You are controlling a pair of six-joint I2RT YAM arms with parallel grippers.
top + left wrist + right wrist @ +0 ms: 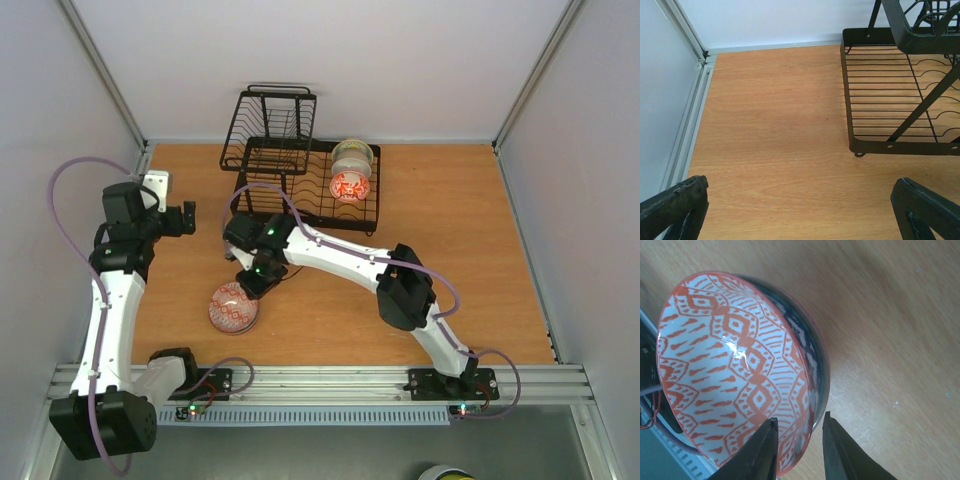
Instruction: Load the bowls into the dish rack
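R end effector (799,421) straddles the rim of the round red-and-white patterned ceramic bowl (735,370), one finger inside, one outside; not clamped yet. Bowl sits in another bowl on the wooden table (450,250), near the black wire dish rack (300,185) but not in it. L end effector (800,210) released, empty. Risks: narrow pinch on glazed rim, so bowl cd pivot or slip on lift; low carry cd clip rack edge or the 2 racked bowls (350,186).

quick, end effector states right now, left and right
left end effector: open, empty
right end effector: astride the bowl rim; not clamped yet
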